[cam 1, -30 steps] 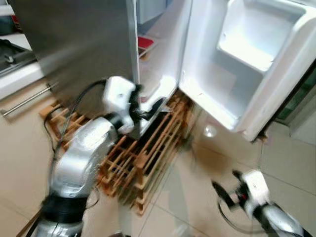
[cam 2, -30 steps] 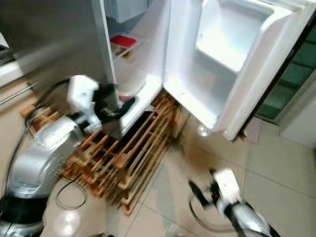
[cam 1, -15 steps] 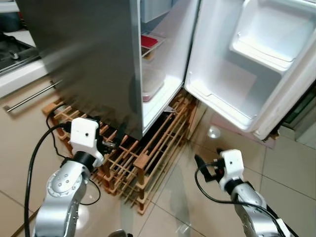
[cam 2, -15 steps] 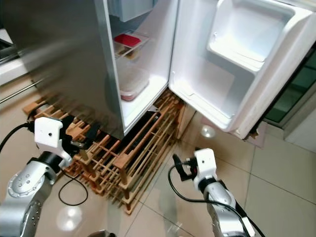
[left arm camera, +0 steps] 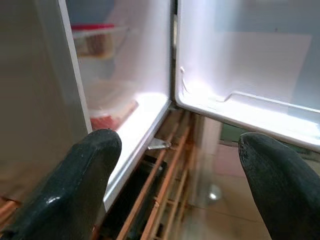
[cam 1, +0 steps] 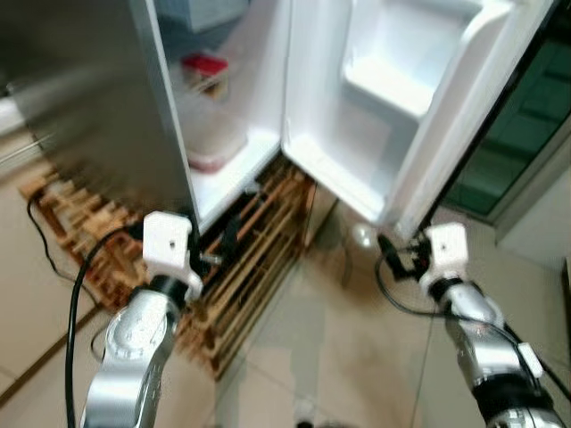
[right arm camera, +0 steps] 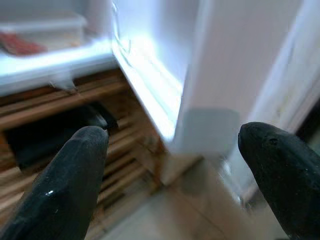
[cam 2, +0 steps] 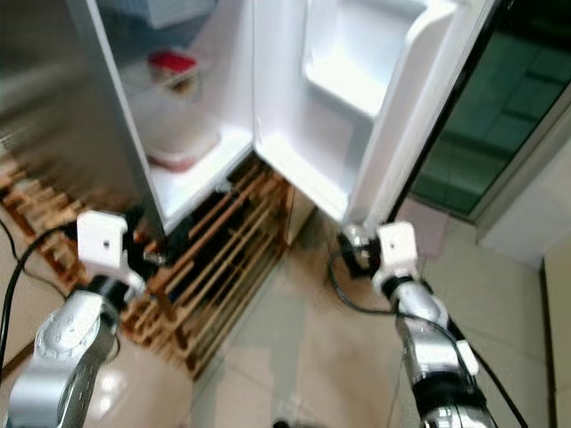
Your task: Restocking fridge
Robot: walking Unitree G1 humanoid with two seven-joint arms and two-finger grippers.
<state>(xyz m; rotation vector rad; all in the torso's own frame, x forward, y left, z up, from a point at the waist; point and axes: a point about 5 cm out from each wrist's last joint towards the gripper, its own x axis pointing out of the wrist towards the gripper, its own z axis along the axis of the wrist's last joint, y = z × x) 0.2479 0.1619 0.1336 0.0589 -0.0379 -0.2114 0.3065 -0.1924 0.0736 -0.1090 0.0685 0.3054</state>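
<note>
The fridge stands open, its white door swung out to the right with bare door bins. Inside, a red-lidded container sits on a shelf above a clear tub with red contents. My left gripper is low in front of the fridge's bottom edge, over the wooden pallet. In the left wrist view its fingers are spread wide with nothing between them. My right gripper hovers just below the door's lower corner, open and holding nothing, its fingers far apart.
The fridge rests on the slatted wooden pallet, which juts out onto the beige tile floor. A black cable loops by my left arm. A dark glass door is at the right, behind the fridge door.
The camera has swung right and the picture is blurred. My left arm has dropped from the fridge's lower edge to above the pallet. My right gripper has risen toward the door's lower corner.
</note>
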